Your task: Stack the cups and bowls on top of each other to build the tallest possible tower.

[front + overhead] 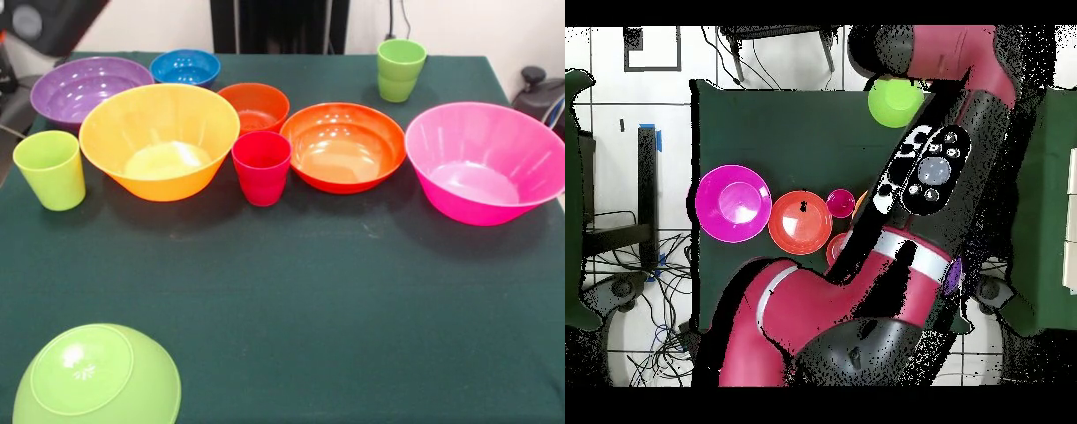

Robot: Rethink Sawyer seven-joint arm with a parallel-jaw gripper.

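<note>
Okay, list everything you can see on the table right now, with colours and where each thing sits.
Bowls: seven. Purple and blue at the far left; yellow-orange in front of them; small dark orange behind the red cup; medium orange centre; pink right; lime green upside down, near left.
Cups: three. Light green at the left edge; light green far right; red centre.
Table: one, dark green cloth.
Robot arm: one, red and black, over the table in the overhead view; tool not visible.

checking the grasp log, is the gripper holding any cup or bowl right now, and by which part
It cannot be told: neither view shows the gripper. In the front view every cup and bowl, including the rim-down lime green bowl, rests on the table.
</note>
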